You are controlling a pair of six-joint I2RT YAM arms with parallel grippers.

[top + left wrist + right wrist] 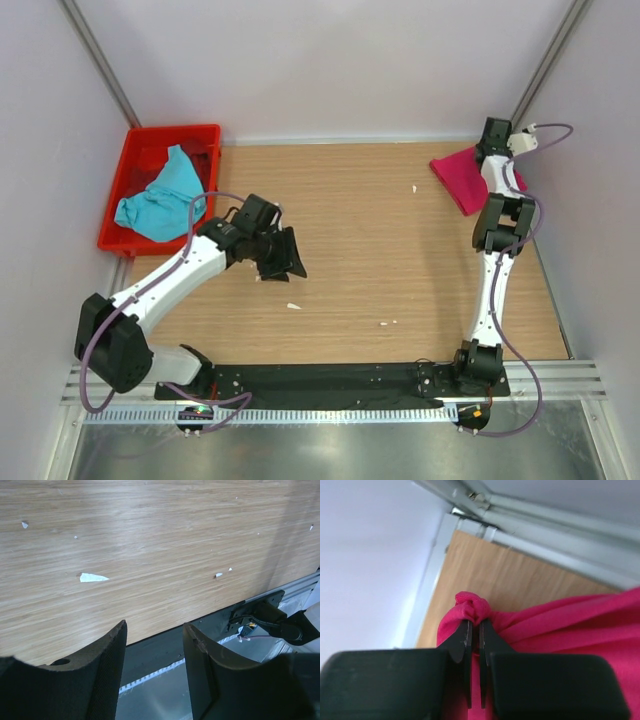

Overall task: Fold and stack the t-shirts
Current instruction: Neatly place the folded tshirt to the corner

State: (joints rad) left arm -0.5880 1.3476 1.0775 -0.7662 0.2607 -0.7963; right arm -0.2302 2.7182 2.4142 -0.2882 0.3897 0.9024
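Top external, L to R.
- Item 1: red crate (180,130), far-left corner.
- Item 2: turquoise t-shirt (158,200), inside the crate, crumpled and unfolded. Long axis approx diagonal, far-right to near-left. Neck/hem not readable.
- Item 3: my left gripper (155,630), over bare table (380,230) near the crate, to its right. Fingers apart, nothing btwn them.
- Item 4: pink t-shirt (458,178), far-right corner of the table, compact bundle. Long axis seems diagonal, far-left to near-right, but it's partly under my arm, so not sure.
- Item 5: my right gripper (474,630), fingers closed on a bunched fold at the pink shirt's far edge.

Step, my read: pink one is being set down as the stack base; turquoise not yet begun.

Next, prob.: right lets go w/o dragging the cloth. Left reaches into the crate, pinches the turquoise at a top fold, lifts it clear of the crate wall and spreads it flat on the table.
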